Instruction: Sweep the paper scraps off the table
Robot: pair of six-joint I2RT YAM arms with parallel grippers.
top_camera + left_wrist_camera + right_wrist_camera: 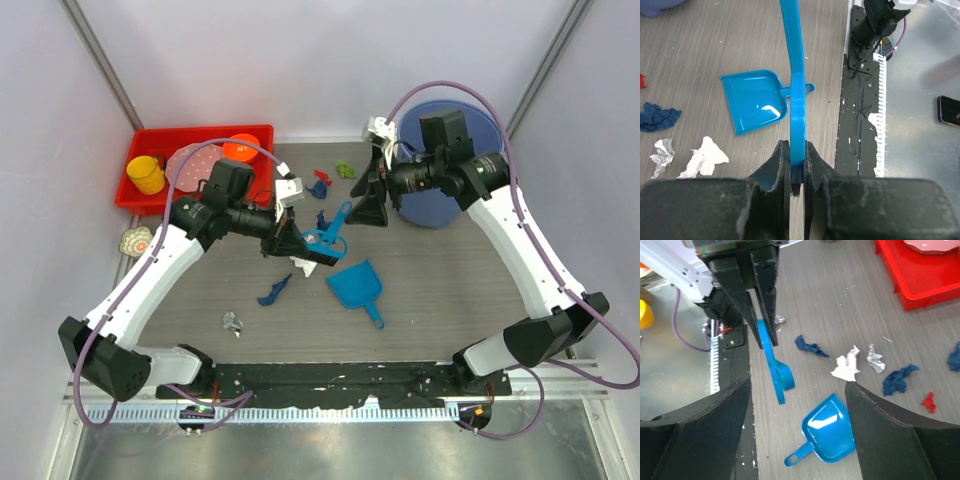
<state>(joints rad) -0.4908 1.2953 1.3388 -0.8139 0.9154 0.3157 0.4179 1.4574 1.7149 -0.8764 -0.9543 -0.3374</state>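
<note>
My left gripper is shut on the blue hand brush and holds it above the table's middle; in the left wrist view the jaws pinch the brush's bristle end. The blue dustpan lies flat just beyond, also in both wrist views. My right gripper is open and empty, hovering beside the brush's handle end. Paper scraps lie around: dark blue, silver, red, green, white.
A red tray with a yellow cup and an orange bowl stands at the back left. A patterned dish sits left of the table. A blue tub is at the back right. A metal rail runs along the near edge.
</note>
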